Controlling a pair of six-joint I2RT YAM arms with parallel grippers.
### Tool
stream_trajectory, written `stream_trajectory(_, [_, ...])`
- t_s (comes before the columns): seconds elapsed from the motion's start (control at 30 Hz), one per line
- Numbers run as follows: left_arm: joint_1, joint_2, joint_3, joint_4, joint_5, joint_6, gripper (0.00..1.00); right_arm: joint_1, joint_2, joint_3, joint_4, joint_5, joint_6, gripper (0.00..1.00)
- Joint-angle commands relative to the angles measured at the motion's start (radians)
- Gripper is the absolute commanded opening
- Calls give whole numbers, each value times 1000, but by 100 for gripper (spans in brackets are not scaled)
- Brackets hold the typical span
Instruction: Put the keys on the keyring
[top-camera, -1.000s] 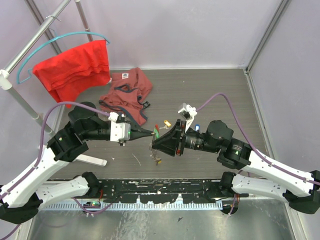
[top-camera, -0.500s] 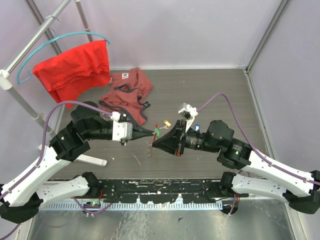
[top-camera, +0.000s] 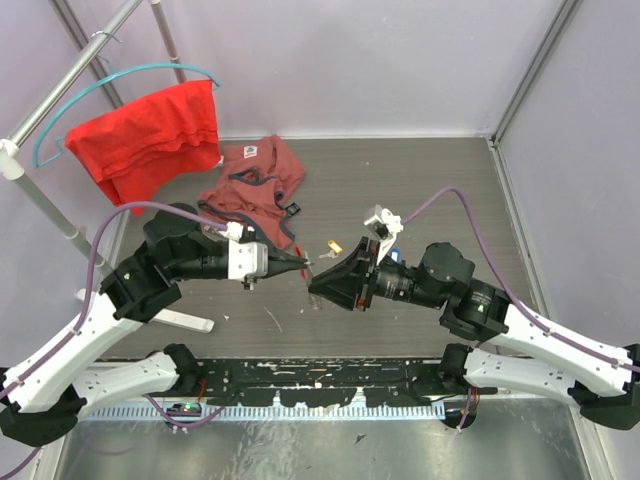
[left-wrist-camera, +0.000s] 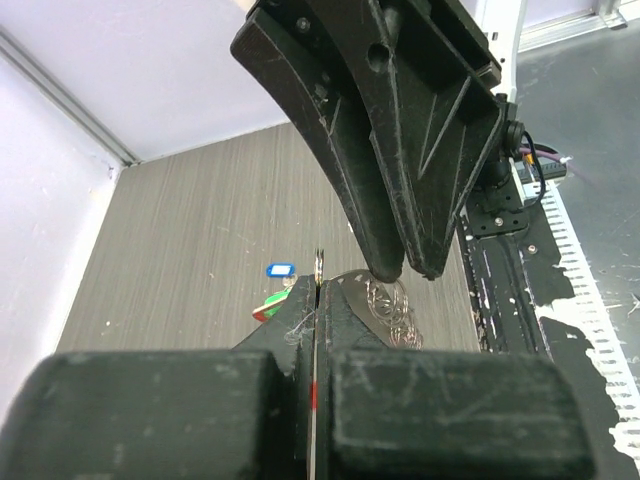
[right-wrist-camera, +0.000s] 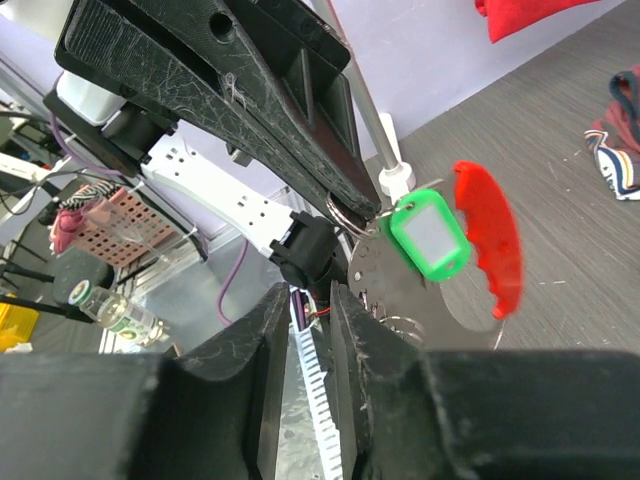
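Over the middle of the bench (top-camera: 420, 190), the left gripper (top-camera: 303, 262) is clamped on the keyring (right-wrist-camera: 490, 245), with its red tag and a green tag (right-wrist-camera: 432, 235) hanging beside the fingers. The right gripper (top-camera: 314, 287) meets it tip to tip, jaws a slit apart; I cannot tell whether they pinch the ring. A gold key (top-camera: 333, 246) and a blue tag (left-wrist-camera: 280, 269) lie on the bench nearby.

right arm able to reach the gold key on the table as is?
Probably yes: the gold key lies uncovered just past the right claw, with nothing between them.
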Motion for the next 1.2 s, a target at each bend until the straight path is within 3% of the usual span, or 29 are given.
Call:
stream_trajectory(0.0, [-3, -15, -1, 41, -30, 7, 0, 6, -36, 17, -3, 68, -24, 31])
stream_trajectory(0.4, [-3, -13, 3, 29, -44, 10, 0, 6, -34, 54, -92, 149, -64, 43])
stream_trajectory(0.7, [-3, -3, 3, 29, -39, 10, 0, 7, -8, 47, -28, 54, -66, 43])
stream_trajectory(1.17, [-3, 0, 4, 32, -18, 10, 0, 7, 15, 42, 4, 50, -60, 41])
